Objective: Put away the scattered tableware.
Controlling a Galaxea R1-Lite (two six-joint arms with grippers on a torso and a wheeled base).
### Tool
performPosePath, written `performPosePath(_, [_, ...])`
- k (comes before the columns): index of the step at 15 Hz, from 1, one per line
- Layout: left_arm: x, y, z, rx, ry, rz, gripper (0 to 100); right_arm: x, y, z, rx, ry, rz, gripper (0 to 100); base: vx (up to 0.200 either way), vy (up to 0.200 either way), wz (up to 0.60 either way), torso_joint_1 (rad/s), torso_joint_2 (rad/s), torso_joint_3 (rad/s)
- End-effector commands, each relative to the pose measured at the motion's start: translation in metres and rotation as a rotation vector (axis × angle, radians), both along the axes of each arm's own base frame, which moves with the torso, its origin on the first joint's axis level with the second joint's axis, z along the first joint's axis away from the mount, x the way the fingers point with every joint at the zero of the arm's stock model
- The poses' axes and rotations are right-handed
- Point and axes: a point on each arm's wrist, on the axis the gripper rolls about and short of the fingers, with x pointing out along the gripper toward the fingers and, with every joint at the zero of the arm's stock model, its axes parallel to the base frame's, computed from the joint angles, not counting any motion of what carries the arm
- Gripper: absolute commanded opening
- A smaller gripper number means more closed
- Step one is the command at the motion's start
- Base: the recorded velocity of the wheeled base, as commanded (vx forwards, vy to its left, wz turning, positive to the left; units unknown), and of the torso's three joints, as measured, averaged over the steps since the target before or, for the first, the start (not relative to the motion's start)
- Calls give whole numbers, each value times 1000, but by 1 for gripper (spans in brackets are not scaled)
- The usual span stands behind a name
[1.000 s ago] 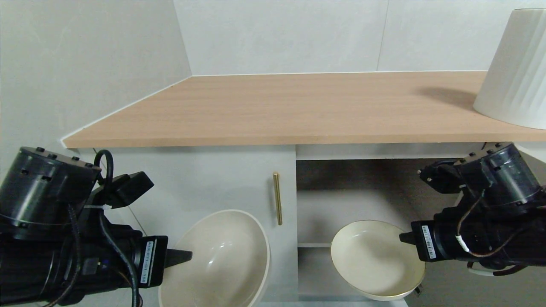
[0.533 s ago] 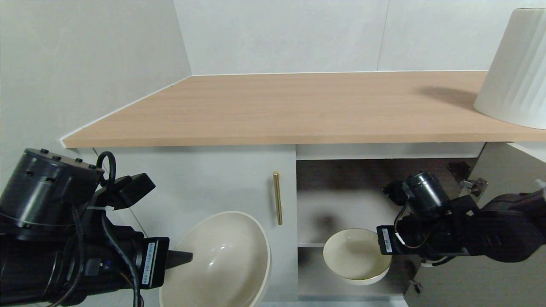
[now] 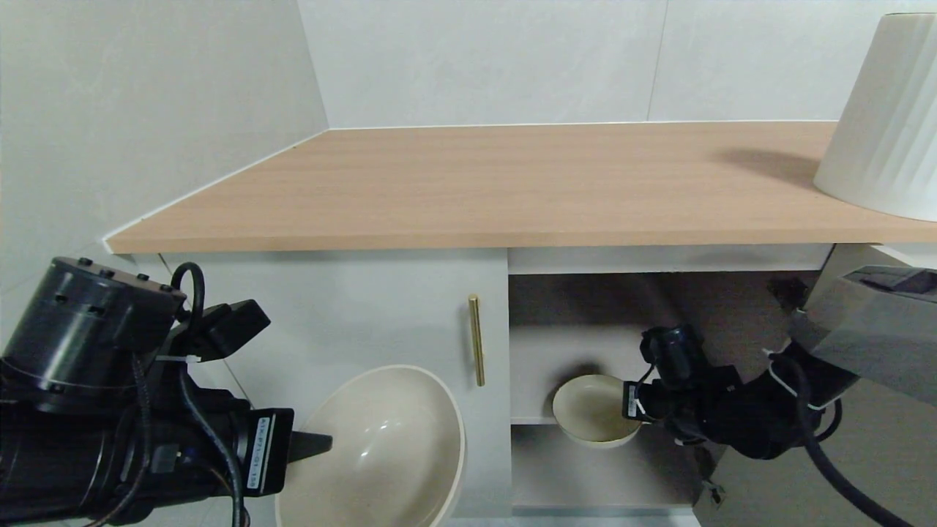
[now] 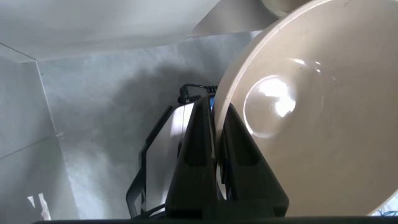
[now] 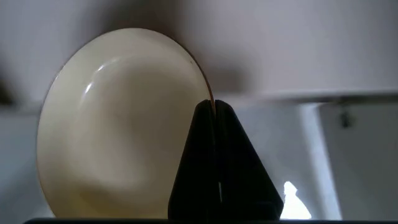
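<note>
Left gripper (image 3: 320, 442) grips large bowl (image 3: 388, 446); right gripper (image 3: 635, 405) holds small bowl (image 3: 589, 408) in cabinet (image 3: 571, 344).

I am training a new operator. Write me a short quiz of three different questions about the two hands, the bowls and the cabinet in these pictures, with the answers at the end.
1. True or false: the left hand grips the large bowl by its rim, in front of the closed door.
2. Choose one. Where does the right hand hold the small bowl?
A. stacked inside the large bowl
B. inside the open compartment
C. in front of the closed door
3. Fill in: the door's gold handle is mounted ___ (upright or level).

Key: 1 true; 2 B; 3 upright.
</note>
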Motion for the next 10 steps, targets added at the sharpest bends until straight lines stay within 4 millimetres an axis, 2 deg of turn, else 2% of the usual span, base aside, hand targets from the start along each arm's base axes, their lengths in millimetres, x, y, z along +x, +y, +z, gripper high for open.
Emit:
performPosePath(1, [1, -1, -1, 3, 6, 2, 0, 11, -2, -30, -42, 9, -48, 0, 0, 0, 0, 0, 0, 0])
performPosePath(6, [2, -1, -2, 6, 12, 2, 0, 32, -6, -38, -70, -49, -146, 0, 0, 0, 0, 0, 0, 0])
performPosePath(10, [3, -1, -3, 8, 16, 2, 0, 42, -9, -33, -46, -119, -190, 0, 0, 0, 0, 0, 0, 0])
